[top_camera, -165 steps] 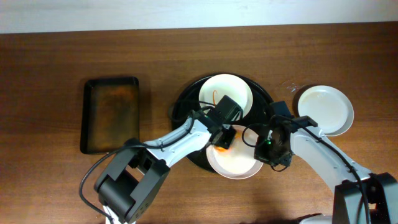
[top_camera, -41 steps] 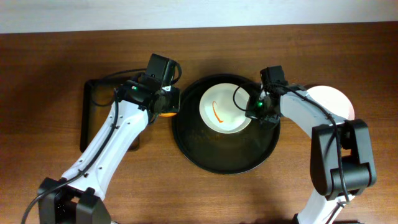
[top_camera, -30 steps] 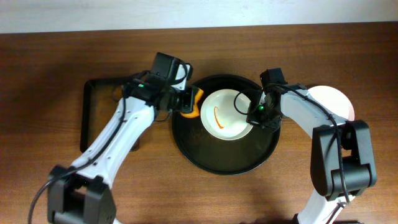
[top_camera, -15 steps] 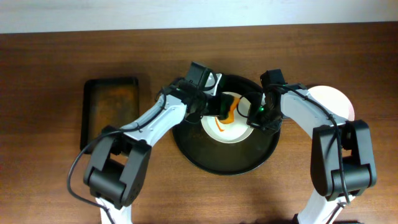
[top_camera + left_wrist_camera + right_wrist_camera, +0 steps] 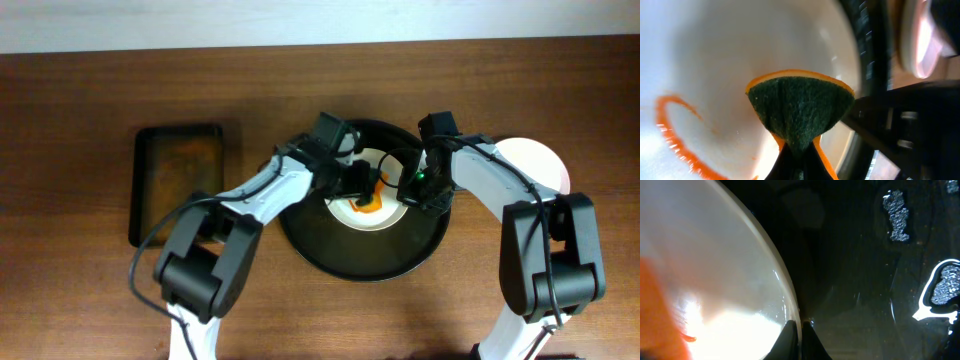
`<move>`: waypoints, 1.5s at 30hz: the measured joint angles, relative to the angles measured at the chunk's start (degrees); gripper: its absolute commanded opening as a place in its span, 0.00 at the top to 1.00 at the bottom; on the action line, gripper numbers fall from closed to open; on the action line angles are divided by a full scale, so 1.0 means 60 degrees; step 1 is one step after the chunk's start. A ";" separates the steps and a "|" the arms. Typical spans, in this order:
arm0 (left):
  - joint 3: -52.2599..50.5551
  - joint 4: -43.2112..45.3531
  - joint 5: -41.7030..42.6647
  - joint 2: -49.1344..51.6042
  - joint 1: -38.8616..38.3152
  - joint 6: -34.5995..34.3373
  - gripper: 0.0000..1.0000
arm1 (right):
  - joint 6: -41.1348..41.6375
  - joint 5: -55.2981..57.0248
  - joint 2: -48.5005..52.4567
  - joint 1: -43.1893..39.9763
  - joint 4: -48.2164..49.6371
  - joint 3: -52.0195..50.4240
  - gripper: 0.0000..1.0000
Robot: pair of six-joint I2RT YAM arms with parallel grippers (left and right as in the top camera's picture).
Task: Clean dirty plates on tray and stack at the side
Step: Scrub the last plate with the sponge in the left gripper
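**Dirty plate**: white, lying in the 12 o'clock half of the round black tray. An orange smear marks it.

**Left gripper**: jaws clamped on a folded sponge, orange face on the plate.

**Right gripper**: jaws narrow, pinching the plate's rim at its 3 o'clock edge.

**Hazards:**
- A hard scrub towards 3 o'clock could knock the sponge into the right jaws, which are near it.
- Heavy downward pressure near the rim may tip the plate or pull it out of the thin pinch.
- The wet tray floor offers little grip if the plate is released.

**Clearance:**
- The tray's 6 o'clock half is bare.
- A clean plate sits on the counter at the tray's 3 o'clock, just beside its rim.
- A rectangular pan lies well apart at 9 o'clock.
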 measured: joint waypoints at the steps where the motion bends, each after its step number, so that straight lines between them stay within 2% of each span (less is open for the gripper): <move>1: 0.0000 0.0004 0.0000 0.0157 -0.0066 0.0004 1.00 | -0.0007 0.0004 0.0000 0.0000 -0.0007 0.0000 0.96; 9: 0.0127 -0.0229 -0.1213 0.0284 -0.0204 0.0018 1.00 | -0.0004 0.0004 -0.0004 0.0000 -0.0036 0.0000 0.96; 15: 0.0277 -0.0419 -0.2160 0.0273 0.0361 0.0535 1.00 | 0.0000 0.0000 -0.0004 0.0000 -0.0062 0.0000 0.96; 22: 0.0393 -0.0568 -0.2940 0.0233 0.0397 0.1038 1.00 | -0.0004 -0.0033 -0.0004 0.0004 -0.0131 0.0000 0.96; 27: 0.0353 -0.0958 -0.3625 -0.0364 0.0419 0.1104 1.00 | 0.0000 -0.0036 -0.0004 0.0004 -0.0153 0.0007 0.96; 31: 0.0357 -0.1453 -0.3191 -0.1056 0.0310 0.1129 1.00 | 0.0004 -0.0040 -0.0004 0.0004 -0.0204 0.0007 0.96; 37: 0.0248 -0.1486 -0.2918 -0.1067 -0.0903 0.1016 1.00 | 0.0007 -0.0044 -0.0004 0.0004 -0.0219 0.0007 0.96; 45: -0.0397 -0.1016 -0.3093 -0.1067 -0.0918 0.0721 1.00 | 0.0004 -0.0044 -0.0004 0.0004 -0.0240 0.0007 0.96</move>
